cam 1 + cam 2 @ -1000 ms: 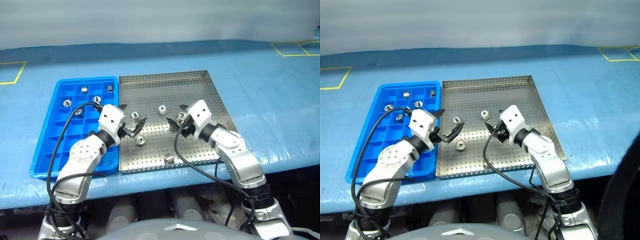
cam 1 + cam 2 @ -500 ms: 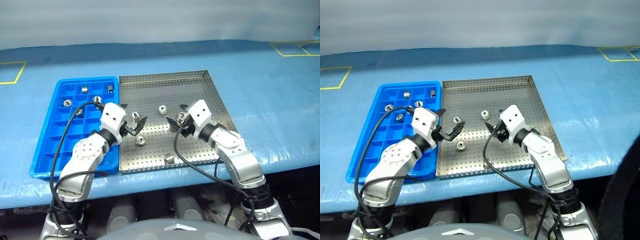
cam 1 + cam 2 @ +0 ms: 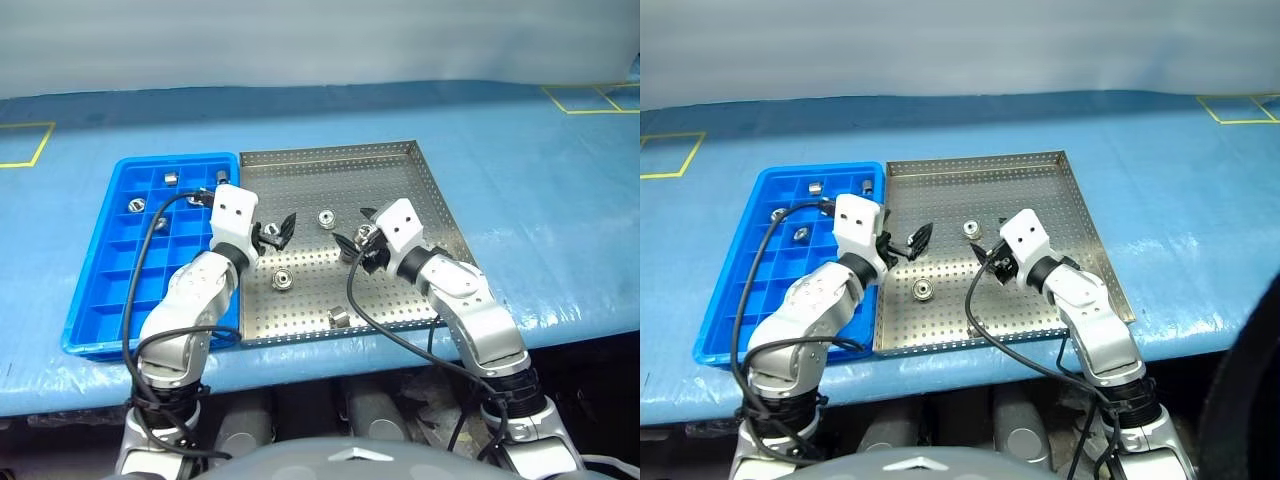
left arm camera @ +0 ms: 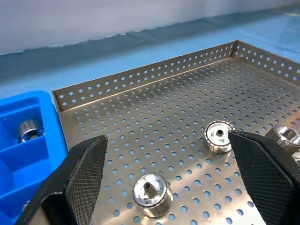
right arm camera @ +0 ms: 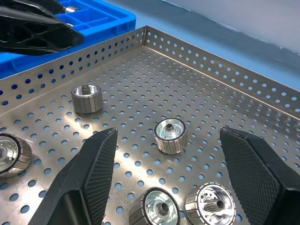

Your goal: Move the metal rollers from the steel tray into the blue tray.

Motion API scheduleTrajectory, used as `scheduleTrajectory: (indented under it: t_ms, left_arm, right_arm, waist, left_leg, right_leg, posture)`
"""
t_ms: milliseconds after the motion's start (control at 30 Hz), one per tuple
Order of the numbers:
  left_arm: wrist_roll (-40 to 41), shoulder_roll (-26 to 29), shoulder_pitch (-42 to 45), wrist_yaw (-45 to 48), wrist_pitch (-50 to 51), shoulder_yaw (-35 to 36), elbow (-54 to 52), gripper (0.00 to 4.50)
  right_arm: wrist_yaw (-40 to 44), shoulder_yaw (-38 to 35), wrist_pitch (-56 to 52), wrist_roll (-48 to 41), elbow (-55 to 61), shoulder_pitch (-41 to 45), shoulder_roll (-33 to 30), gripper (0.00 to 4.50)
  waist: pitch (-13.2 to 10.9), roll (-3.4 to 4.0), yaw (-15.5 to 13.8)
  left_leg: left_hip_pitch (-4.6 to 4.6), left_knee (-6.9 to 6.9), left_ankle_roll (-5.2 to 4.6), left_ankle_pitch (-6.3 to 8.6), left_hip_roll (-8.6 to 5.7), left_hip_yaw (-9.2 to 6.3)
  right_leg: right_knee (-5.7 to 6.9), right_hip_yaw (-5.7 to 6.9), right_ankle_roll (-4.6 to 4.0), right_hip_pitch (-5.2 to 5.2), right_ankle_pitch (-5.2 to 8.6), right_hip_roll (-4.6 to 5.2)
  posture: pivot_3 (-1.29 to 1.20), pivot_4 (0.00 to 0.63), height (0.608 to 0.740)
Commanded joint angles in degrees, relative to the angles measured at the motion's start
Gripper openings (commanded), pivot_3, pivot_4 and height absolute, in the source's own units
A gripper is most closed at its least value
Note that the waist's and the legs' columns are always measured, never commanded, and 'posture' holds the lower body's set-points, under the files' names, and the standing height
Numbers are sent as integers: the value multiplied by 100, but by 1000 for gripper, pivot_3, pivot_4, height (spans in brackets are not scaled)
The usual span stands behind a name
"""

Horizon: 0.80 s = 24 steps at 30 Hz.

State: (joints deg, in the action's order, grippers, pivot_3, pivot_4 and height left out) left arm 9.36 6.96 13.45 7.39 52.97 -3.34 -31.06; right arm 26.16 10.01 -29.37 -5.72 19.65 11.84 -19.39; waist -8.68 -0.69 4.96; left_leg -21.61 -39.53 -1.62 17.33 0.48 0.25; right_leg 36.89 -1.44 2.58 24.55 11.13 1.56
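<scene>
Left wrist view: roller [image 4: 151, 194] lies between the spread left fingers [image 4: 83, 173], untouched.

You're looking down on a broad tabletop [image 3: 520, 170] covered in a blue sheet that wrinkles a little and catches soft glare on the right. Yellow tape [image 3: 24, 146] marks a square outline at the far left, and more yellow tape lines [image 3: 590, 96] mark boxes at the far right corner. Behind the far edge you have a plain pale grey wall [image 3: 320, 40], evenly lit. Along the near edge the sheet folds over the tabletop's front, and below it the space is dark
</scene>
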Motion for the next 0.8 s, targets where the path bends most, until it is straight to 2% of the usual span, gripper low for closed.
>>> scheduleTrajectory:
  t_ms: [33, 233, 500, 800]
  left_arm:
    - [-345, -75, 330, -446, 203, -151, 96, 4500]
    - [-847, -209, 840, -1031, 950, -306, 554, 4500]
    - [-816, -700, 1422, -1098, 1777, -190, 1129, 4500]
    - [-862, -883, 1836, -1149, 2172, 14, 1757, 4500]
  right_arm:
    - [-47, -19, 57, 5, 171, 45, 34, 3641]
    - [-173, -60, 91, 53, 197, 38, 102, 3641]
    - [-275, -43, 165, 111, 153, 50, 165, 3641]
    - [-369, -109, 172, 140, 223, -25, 162, 3641]
  waist:
    - [0, 0, -1]
    - [0, -1, -10]
    - [0, -2, -13]
    - [0, -2, 28]
  left_leg:
    - [0, 0, 0, 0, -2, 0]
    - [0, -1, 0, 0, -2, 0]
    - [-2, -2, 0, 0, -3, 0]
    - [-1, -2, 1, 0, -5, 0]
  right_leg:
    - [1, 0, 0, 0, 0, -1]
    - [-1, -1, 1, -1, -1, -1]
    - [-2, 0, 1, 0, -1, 0]
    - [-2, -2, 1, 1, -1, -1]
  posture:
    - [-152, 150, 740]
    - [-160, 150, 740]
    - [-170, 150, 740]
    - [-191, 150, 740]
